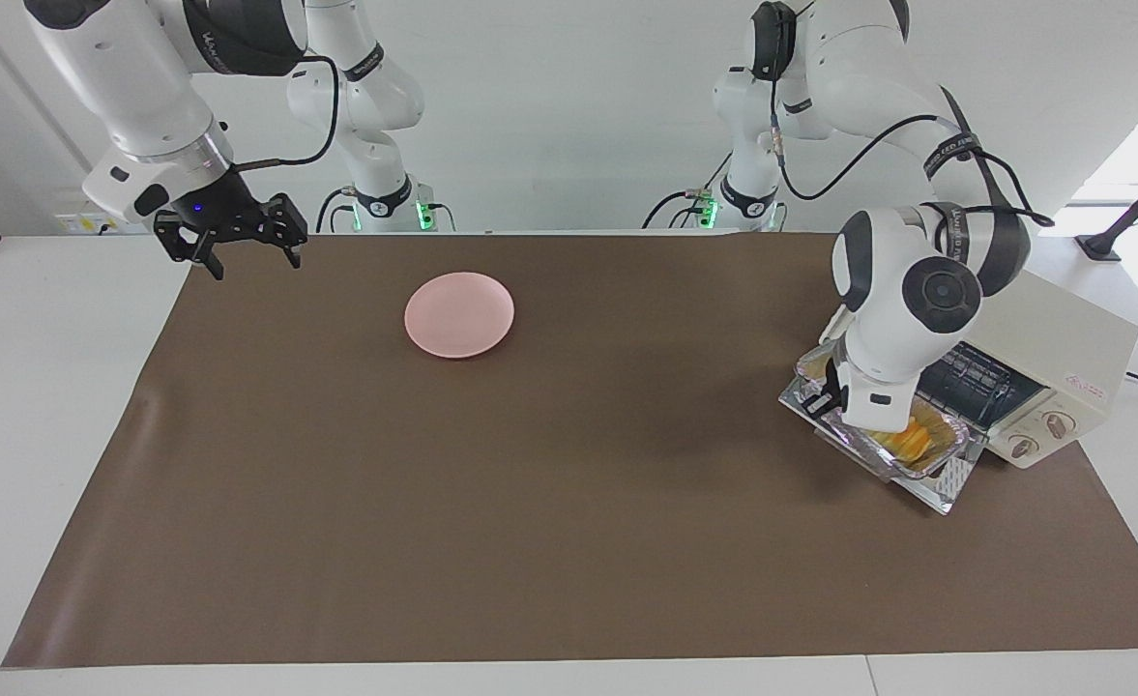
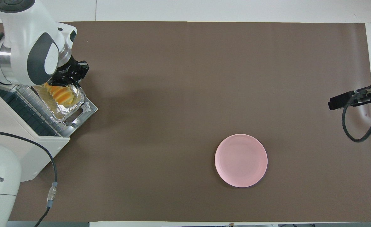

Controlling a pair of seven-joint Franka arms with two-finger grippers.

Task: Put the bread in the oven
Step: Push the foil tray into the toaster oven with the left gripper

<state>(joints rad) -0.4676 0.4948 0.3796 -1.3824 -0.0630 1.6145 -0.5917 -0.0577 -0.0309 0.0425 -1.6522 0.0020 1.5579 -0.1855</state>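
Observation:
The bread [image 1: 902,441] [image 2: 60,94], a ridged yellow-orange loaf, lies in a crinkled foil tray [image 1: 928,454] [image 2: 65,109]. My left gripper [image 1: 834,401] [image 2: 68,80] is shut on the tray's rim and holds it over the oven's dropped-down glass door [image 1: 948,485] [image 2: 88,110], right in front of the wire rack. My left wrist hides much of the tray in the facing view. The cream oven [image 1: 1062,338] [image 2: 12,142] stands at the left arm's end of the table. My right gripper [image 1: 240,253] [image 2: 339,102] waits open above the mat's edge at the right arm's end.
A round pink plate [image 1: 459,313] [image 2: 241,160] sits on the brown mat [image 1: 530,503], toward the right arm's end and near the robots. The oven's two knobs [image 1: 1040,435] face away from the robots.

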